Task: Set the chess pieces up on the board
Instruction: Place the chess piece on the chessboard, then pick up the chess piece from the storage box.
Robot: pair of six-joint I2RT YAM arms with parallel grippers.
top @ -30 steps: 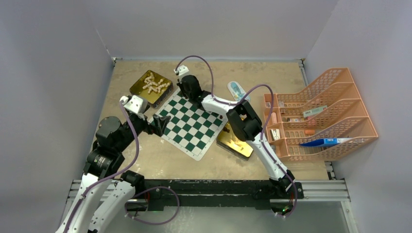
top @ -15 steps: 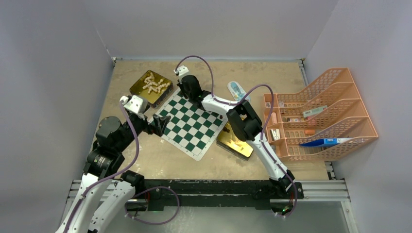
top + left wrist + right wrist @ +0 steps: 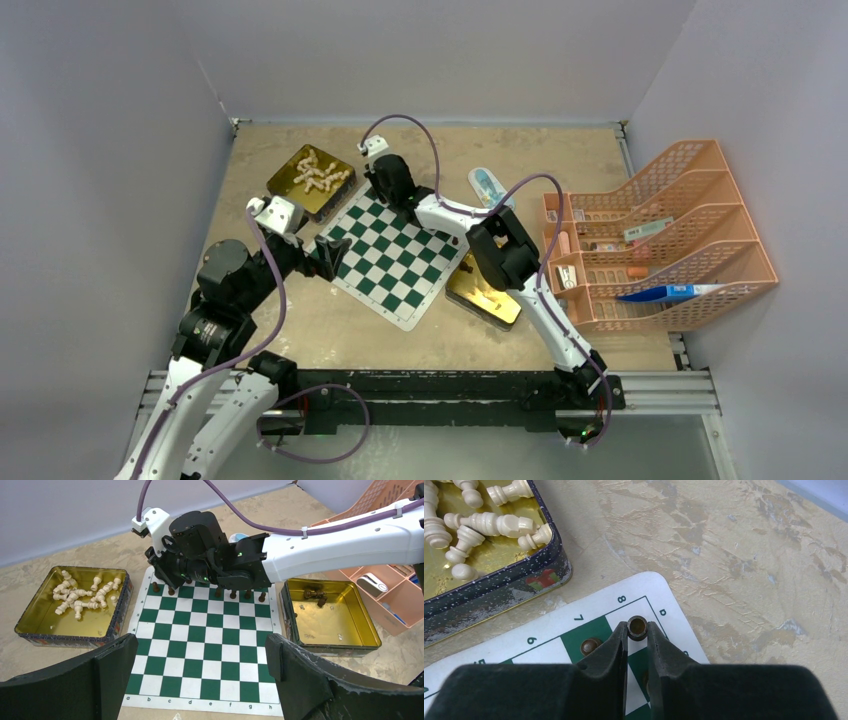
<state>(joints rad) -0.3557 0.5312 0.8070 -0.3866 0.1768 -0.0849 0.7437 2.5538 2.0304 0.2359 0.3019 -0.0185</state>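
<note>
Board (image 3: pixel 200 645) lies between two tins (image 3: pixel 65 639) (image 3: pixel 330 649); right hand (image 3: pixel 637 630) pinches one dark piece (image 3: pixel 637 625).

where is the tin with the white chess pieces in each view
Top external: tin of white pieces upper left of centre, beside the board's far left edge.
Left wrist: tin at the left, beside the board.
Right wrist: tin in the top left corner, cut off by the frame.
Shared landmark: the board corner by the tin, where the right tool is shut on a dark piece.
</note>
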